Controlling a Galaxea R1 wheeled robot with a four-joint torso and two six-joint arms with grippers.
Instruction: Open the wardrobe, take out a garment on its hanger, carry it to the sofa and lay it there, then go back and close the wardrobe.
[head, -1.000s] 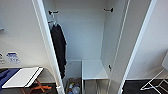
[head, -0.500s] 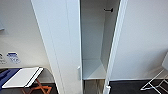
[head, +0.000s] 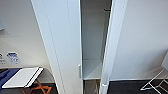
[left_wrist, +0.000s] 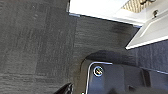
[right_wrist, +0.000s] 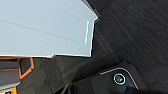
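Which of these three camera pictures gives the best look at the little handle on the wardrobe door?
The right wrist view: the handle stands out as a raised strip near the door's edge, seen square-on. The head view shows it edge-on, low on the left door. In the left wrist view I cannot pick out a handle.

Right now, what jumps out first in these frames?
The wardrobe fills the middle of the head view: its left door stands nearly shut, the right door ajar, with a bare white interior and a black hook high inside. Low at the left sits a small folding table with orange legs; a white wire rack stands at the lower right on dark carpet.
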